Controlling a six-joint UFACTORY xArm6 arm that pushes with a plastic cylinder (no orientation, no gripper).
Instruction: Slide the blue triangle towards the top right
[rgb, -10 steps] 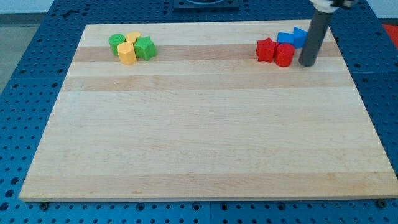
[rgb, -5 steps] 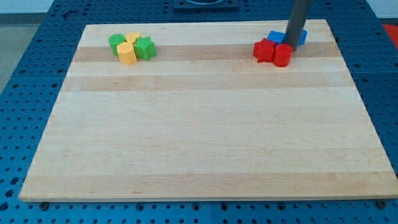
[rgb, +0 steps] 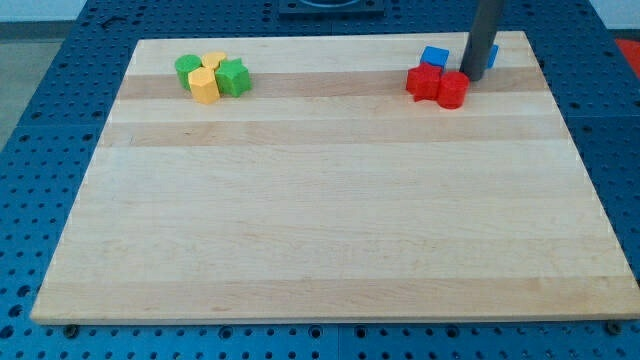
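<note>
My tip (rgb: 472, 76) rests near the view's top right, between two blue blocks and just above a red block (rgb: 453, 89). One blue block (rgb: 434, 57), which looks square, lies to the rod's left. The other blue block (rgb: 491, 55) is mostly hidden behind the rod on its right, so I cannot make out its shape. A second red block (rgb: 423, 82) sits left of the first and touches it. The wooden board (rgb: 320, 230) carries all the blocks.
At the view's top left is a tight cluster: a green block (rgb: 187, 68), a yellow block (rgb: 213, 62), a second yellow block (rgb: 204, 86) and a second green block (rgb: 233, 77). A blue pegboard table surrounds the board.
The rod has moved left from beside the red blocks to between the two blue blocks. The blue blocks have parted, the left one sliding left. The red blocks have shifted slightly left.
</note>
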